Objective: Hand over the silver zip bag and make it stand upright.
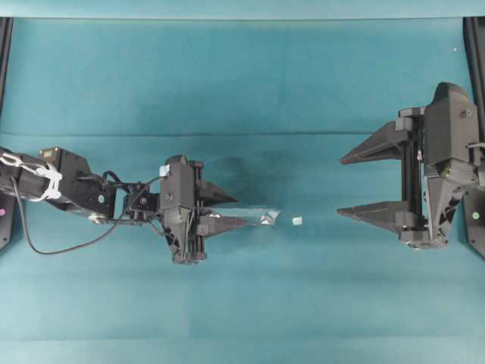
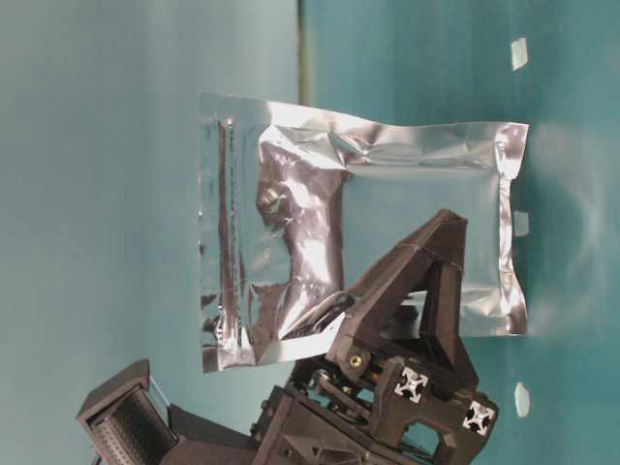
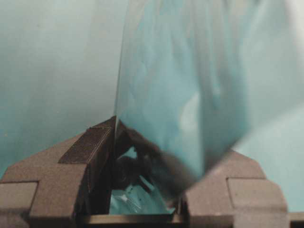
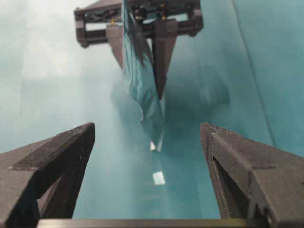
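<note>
Currently: silver zip bag (image 2: 368,232) pinched edge-on in left gripper (image 1: 227,208), jaws closed on it, lifted off the surface; right gripper (image 1: 356,186) well apart, jaws spread, empty; handover and upright standing judged outstanding.

silver zip bag (image 1: 254,216): 1 | small white pieces (image 1: 297,221): 3 | pincers: 2, left pincer (image 1: 232,208), right pincer (image 1: 350,186)

Right gripper (image 4: 147,156): black fingers spread wide apart, nothing between them.
Left gripper (image 4: 138,61): clamps the shiny silver foil zip bag (image 4: 142,90) edge-on.
Counter (image 4: 57,80): teal cloth.
</note>
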`<state>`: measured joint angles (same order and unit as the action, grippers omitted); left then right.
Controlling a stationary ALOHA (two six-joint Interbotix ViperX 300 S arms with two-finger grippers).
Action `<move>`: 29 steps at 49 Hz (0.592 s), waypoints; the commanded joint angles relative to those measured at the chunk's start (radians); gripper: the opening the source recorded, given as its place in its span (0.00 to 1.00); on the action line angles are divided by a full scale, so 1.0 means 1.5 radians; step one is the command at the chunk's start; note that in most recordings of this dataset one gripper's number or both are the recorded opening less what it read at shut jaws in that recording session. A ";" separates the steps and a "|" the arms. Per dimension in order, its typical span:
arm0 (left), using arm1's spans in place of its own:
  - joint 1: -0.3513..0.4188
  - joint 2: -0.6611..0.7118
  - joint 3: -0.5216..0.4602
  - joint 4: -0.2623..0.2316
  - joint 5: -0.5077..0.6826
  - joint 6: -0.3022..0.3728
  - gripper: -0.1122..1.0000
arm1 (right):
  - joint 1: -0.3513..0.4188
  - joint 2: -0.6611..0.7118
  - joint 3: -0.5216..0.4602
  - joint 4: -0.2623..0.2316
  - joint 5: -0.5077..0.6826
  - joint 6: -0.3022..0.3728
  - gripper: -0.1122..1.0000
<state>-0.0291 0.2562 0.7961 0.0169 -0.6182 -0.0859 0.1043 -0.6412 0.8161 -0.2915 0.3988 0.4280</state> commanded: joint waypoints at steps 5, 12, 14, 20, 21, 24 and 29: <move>-0.008 -0.001 -0.002 0.002 0.004 -0.003 0.33 | 0.001 -0.003 -0.006 -0.002 -0.005 0.006 0.96; -0.007 -0.001 -0.002 0.002 0.004 -0.003 0.33 | 0.001 -0.003 -0.006 -0.002 -0.005 0.006 0.96; -0.007 -0.001 -0.001 0.002 0.004 -0.003 0.33 | 0.001 -0.003 -0.006 -0.002 -0.005 0.006 0.96; -0.008 -0.001 -0.002 0.002 0.004 -0.003 0.33 | 0.001 -0.003 -0.003 -0.002 -0.005 0.006 0.96; -0.007 -0.001 -0.002 0.002 0.004 -0.003 0.33 | 0.001 -0.003 -0.002 -0.001 -0.005 0.007 0.96; -0.007 -0.001 -0.001 0.001 0.004 -0.003 0.33 | 0.001 -0.003 0.003 -0.002 -0.005 0.007 0.96; -0.008 -0.002 -0.002 0.002 0.004 -0.003 0.33 | 0.001 -0.003 0.010 -0.001 -0.012 0.008 0.96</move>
<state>-0.0307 0.2546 0.7961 0.0169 -0.6182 -0.0859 0.1043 -0.6412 0.8360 -0.2915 0.3958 0.4264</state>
